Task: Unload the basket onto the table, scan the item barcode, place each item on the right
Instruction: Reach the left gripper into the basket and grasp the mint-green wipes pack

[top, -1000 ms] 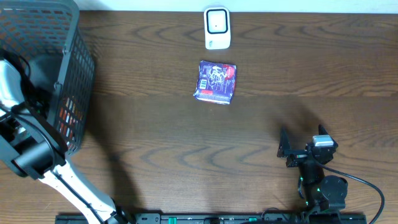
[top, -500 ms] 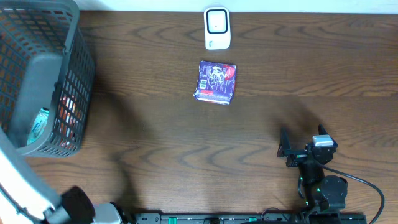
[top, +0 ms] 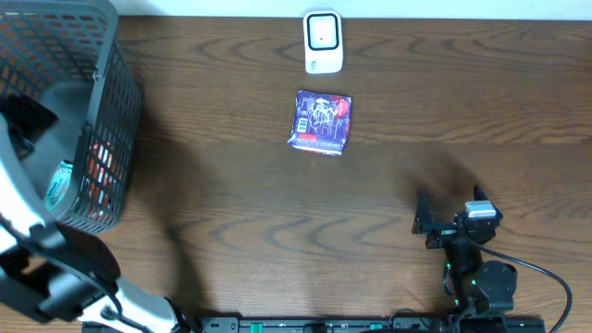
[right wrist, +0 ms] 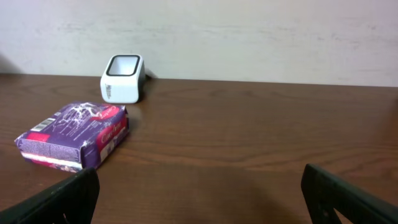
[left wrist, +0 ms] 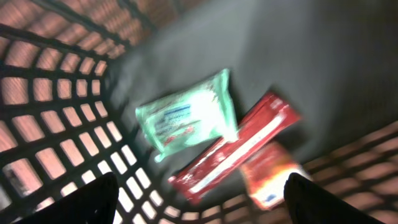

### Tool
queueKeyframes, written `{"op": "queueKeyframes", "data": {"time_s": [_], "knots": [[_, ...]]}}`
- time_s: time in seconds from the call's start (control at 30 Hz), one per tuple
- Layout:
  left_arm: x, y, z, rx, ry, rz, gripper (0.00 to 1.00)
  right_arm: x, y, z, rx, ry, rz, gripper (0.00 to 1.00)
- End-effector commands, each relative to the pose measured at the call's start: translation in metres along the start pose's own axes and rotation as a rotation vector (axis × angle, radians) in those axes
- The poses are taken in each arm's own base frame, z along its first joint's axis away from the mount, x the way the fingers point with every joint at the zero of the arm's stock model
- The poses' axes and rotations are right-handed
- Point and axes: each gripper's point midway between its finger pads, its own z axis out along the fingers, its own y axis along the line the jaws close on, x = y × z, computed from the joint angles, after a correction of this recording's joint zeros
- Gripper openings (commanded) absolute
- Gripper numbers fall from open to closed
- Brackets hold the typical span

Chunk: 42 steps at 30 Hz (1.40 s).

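Two end effectors gape wide, both empty. Right end effector (right wrist: pixel 200 193) sits well before the scanner (top: pixel 323 42). One purple packet (top: pixel 321 121) lies on the table (top: pixel 231 203) just before the scanner. Left end effector (left wrist: pixel 202 200) hangs over one basket (top: pixel 113 97), far left of the scanner, above one green pack (left wrist: pixel 186 118), one red bar (left wrist: pixel 239 149) and one orange pack (left wrist: pixel 273 177).

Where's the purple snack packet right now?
Overhead, the purple snack packet lies on the wooden table centre-back, just in front of the white barcode scanner, apart from it.

Dark wood-grain tabletop (top: pixel 231 203), smooth with a soft low sheen. The purple packet (top: pixel 322 121) shows glossy printed film, the scanner (top: pixel 323 42) smooth white plastic. The basket (top: pixel 111 102) is matt grey plastic mesh, and its green pouch (left wrist: pixel 189 115) and red wrapper (left wrist: pixel 236 149) are both shiny film.
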Motion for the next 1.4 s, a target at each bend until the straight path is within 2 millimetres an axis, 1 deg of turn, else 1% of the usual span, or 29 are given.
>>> {"op": "queueKeyframes", "data": {"time_s": [0.0, 0.03, 0.07, 0.1, 0.17, 0.27, 0.33, 0.5, 0.57, 0.6, 0.63, 0.77, 0.8, 0.9, 1.03, 1.07, 1.1, 1.17, 1.2, 1.3, 1.33, 1.37], "knots": [[0.017, 0.008, 0.030, -0.073, 0.104, 0.180, 0.86, 0.001, -0.001, 0.000, 0.002, 0.003, -0.010, 0.99], [0.021, 0.008, 0.039, -0.080, 0.132, 0.201, 0.86, 0.001, -0.001, 0.000, 0.002, 0.003, -0.010, 0.99], [0.024, 0.008, 0.047, -0.083, 0.150, 0.223, 0.88, 0.001, -0.001, 0.000, 0.002, 0.003, -0.010, 0.99], [0.027, 0.007, 0.059, -0.087, 0.175, 0.259, 0.88, 0.001, -0.001, 0.000, 0.002, 0.003, -0.010, 0.99], [0.029, 0.005, 0.077, -0.088, 0.196, 0.305, 0.88, 0.001, -0.001, 0.000, 0.002, 0.003, -0.010, 0.99], [0.039, 0.005, 0.098, -0.089, 0.249, 0.399, 0.89, 0.001, -0.001, 0.000, 0.002, 0.003, -0.010, 0.99], [0.045, 0.005, 0.109, -0.087, 0.280, 0.455, 0.87, 0.001, -0.001, 0.000, 0.002, 0.003, -0.010, 0.99], [0.054, 0.005, 0.131, -0.078, 0.330, 0.566, 0.86, 0.001, -0.001, 0.000, 0.002, 0.003, -0.010, 0.99], [0.054, 0.007, 0.137, -0.094, 0.335, 0.591, 0.84, 0.001, -0.001, 0.000, 0.002, 0.003, -0.010, 0.99], [0.048, 0.013, 0.143, -0.138, 0.322, 0.595, 0.82, 0.001, -0.001, 0.000, 0.002, 0.003, -0.010, 0.99], [0.046, 0.014, 0.145, -0.153, 0.313, 0.596, 0.80, 0.001, -0.001, 0.000, 0.002, 0.003, -0.010, 0.99], [0.036, 0.012, 0.155, -0.162, 0.276, 0.589, 0.79, 0.001, -0.001, 0.000, 0.002, 0.003, -0.010, 0.99], [0.034, 0.011, 0.160, -0.160, 0.265, 0.583, 0.72, 0.001, -0.001, 0.000, 0.002, 0.003, -0.010, 0.99], [0.034, 0.012, 0.169, -0.161, 0.267, 0.577, 0.72, 0.001, -0.001, 0.000, 0.002, 0.003, -0.010, 0.99], [0.042, 0.016, 0.181, -0.163, 0.296, 0.575, 0.71, 0.001, -0.001, 0.000, 0.002, 0.003, -0.010, 0.99], [0.045, 0.018, 0.184, -0.165, 0.306, 0.574, 0.64, 0.001, -0.001, 0.000, 0.002, 0.003, -0.010, 0.99], [0.047, 0.019, 0.186, -0.166, 0.314, 0.575, 0.51, 0.001, -0.001, 0.000, 0.002, 0.003, -0.010, 0.99], [0.047, 0.019, 0.186, -0.166, 0.316, 0.574, 0.19, 0.001, -0.001, 0.000, 0.002, 0.003, -0.010, 0.99], [0.047, 0.019, 0.186, -0.166, 0.314, 0.574, 0.08, 0.001, -0.001, 0.000, 0.002, 0.003, -0.010, 0.99], [0.046, 0.017, 0.179, -0.165, 0.309, 0.579, 0.07, 0.001, -0.001, 0.000, 0.002, 0.003, -0.010, 0.99], [0.044, 0.016, 0.175, -0.165, 0.301, 0.575, 0.07, 0.001, -0.001, 0.000, 0.002, 0.003, -0.010, 0.99], [0.039, 0.013, 0.167, -0.165, 0.280, 0.560, 0.07, 0.001, -0.001, 0.000, 0.002, 0.003, -0.010, 0.99]]}}
